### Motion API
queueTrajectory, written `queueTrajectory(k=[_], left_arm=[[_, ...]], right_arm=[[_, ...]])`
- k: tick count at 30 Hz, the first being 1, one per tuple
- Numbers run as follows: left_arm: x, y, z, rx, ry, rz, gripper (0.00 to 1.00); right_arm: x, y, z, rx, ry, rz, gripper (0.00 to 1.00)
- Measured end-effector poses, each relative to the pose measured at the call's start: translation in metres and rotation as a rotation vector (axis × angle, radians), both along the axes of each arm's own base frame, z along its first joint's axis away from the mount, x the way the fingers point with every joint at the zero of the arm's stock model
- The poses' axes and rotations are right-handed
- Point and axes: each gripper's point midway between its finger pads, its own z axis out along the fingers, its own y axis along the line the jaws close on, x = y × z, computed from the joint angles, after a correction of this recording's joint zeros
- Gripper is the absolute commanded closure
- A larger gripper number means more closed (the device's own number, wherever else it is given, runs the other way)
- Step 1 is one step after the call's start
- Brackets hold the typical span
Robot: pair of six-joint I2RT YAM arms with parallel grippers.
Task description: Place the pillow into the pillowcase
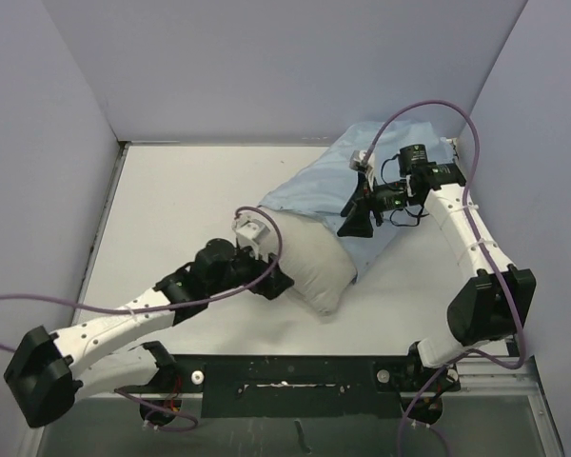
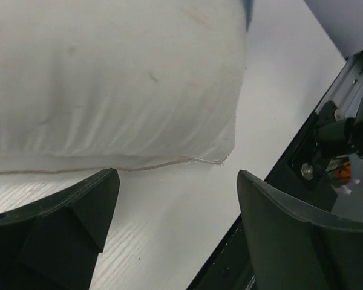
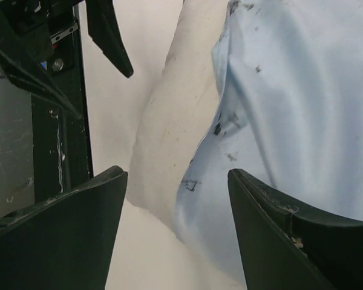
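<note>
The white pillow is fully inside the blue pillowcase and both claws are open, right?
No: the pillow is only partly inside the pillowcase; its off-white end sticks out, as the top external view shows. The left gripper and right gripper are open.

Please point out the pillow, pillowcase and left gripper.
pillow (image 1: 310, 264): top external view, uncovered near end.
pillowcase (image 1: 322, 190): top external view, middle of blue cloth.
left gripper (image 2: 176, 179): left wrist view, gap between fingers.
</note>
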Motion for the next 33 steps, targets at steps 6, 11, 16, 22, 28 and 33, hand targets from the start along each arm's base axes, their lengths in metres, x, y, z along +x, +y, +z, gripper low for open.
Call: queueTrajectory(k=[6, 11, 16, 22, 28, 33], left_arm=[[-0.008, -0.037, -0.042, 0.142, -0.076, -0.051, 0.20], [0.013, -0.047, -0.054, 0.129, -0.083, 0.034, 0.19], [0.023, -0.052, -0.057, 0.101, -0.077, 0.090, 0.39], [0.030, -0.052, -0.061, 0.089, -0.063, 0.127, 0.86], [0.045, -0.052, -0.051, 0.053, -0.087, 0.119, 0.96], [0.063, -0.050, -0.040, 0.009, -0.104, 0.128, 0.96]], right_arm=[[-0.030, -0.022, -0.038, -0.146, 0.014, -0.041, 0.32], [-0.027, -0.038, -0.072, -0.258, 0.044, -0.124, 0.41], [-0.019, -0.040, -0.083, -0.292, 0.042, -0.173, 0.66], [-0.012, -0.033, -0.081, -0.298, 0.039, -0.169, 0.99], [-0.012, 0.015, -0.033, -0.202, -0.019, 0.008, 1.00], [-0.011, 0.057, 0.018, -0.021, -0.044, 0.133, 0.99]])
